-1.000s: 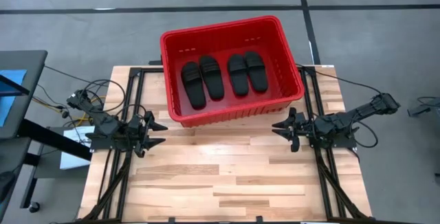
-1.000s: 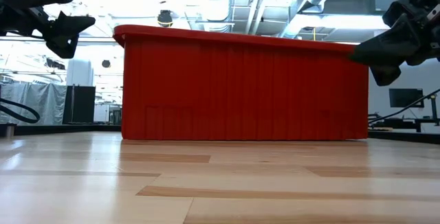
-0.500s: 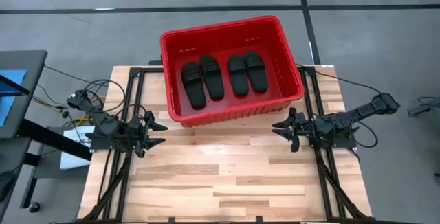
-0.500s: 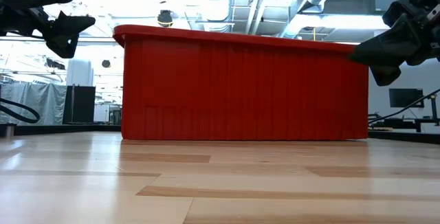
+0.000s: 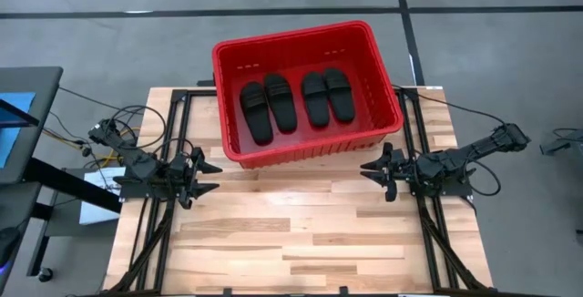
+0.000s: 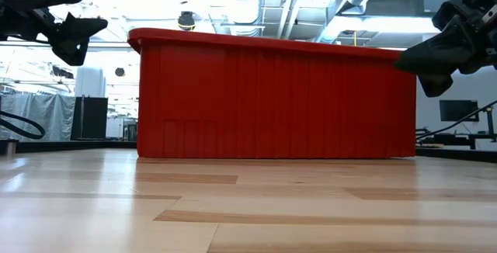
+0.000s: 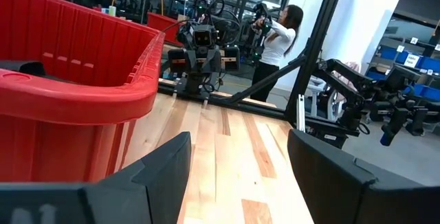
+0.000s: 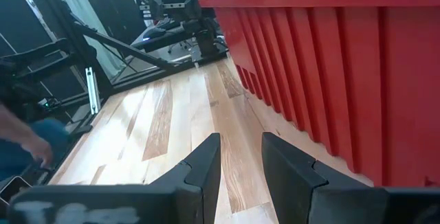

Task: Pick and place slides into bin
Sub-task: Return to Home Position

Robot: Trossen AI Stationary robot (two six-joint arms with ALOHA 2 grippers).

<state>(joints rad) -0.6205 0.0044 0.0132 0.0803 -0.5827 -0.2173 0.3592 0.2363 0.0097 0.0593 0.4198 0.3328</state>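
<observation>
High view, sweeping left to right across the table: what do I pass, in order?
In order: left gripper → leftmost slide → second slide → third slide → rightmost slide → right gripper. All four slides lie inside the red bin, which spans the middle.

Note that in the low view the wall of the bin [image 6: 272, 98] hides the slides [image 5: 281, 102] from you, and the top edge crops the left gripper [image 5: 215, 177] and right gripper [image 5: 364, 173].
</observation>
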